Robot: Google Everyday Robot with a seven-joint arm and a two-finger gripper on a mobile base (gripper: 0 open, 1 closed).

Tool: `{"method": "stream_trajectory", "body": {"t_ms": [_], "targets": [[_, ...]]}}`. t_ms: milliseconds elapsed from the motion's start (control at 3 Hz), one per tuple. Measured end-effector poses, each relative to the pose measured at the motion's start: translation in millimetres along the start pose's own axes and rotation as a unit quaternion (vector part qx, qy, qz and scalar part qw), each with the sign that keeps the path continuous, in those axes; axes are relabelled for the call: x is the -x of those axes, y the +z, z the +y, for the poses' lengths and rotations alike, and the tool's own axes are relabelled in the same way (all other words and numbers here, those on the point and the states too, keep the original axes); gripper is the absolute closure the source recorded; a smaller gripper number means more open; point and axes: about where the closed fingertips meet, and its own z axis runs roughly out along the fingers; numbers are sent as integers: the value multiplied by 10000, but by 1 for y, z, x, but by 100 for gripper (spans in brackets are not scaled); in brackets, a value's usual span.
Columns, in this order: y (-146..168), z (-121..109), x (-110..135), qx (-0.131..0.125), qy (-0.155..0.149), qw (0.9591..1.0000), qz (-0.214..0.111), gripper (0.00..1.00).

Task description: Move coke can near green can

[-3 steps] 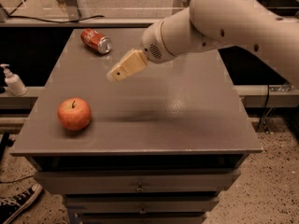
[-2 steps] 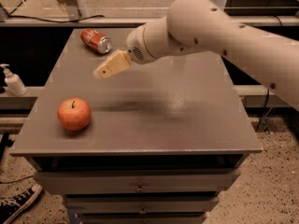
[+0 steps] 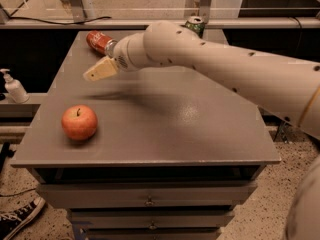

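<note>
Barely begun, I judge: the coke can lies tipped at the bench's far-left corner, apart from the green can on the far edge, the end effector hovering just beside it, whether released or clenched I cannot tell.

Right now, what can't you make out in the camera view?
Camera view:
- green can: only its top shows; the arm hides the rest.
- coke can: lying far left on the table; right end behind the arm.
- gripper: just in front of the coke can; gap to it unclear.
- shoe: cut off by the bottom-left corner.
</note>
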Motion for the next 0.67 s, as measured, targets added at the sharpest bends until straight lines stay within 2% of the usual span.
{"method": "stream_trajectory", "body": {"t_ms": [667], "targets": [[67, -40, 1, -563, 12, 9981, -270, 0]]}}
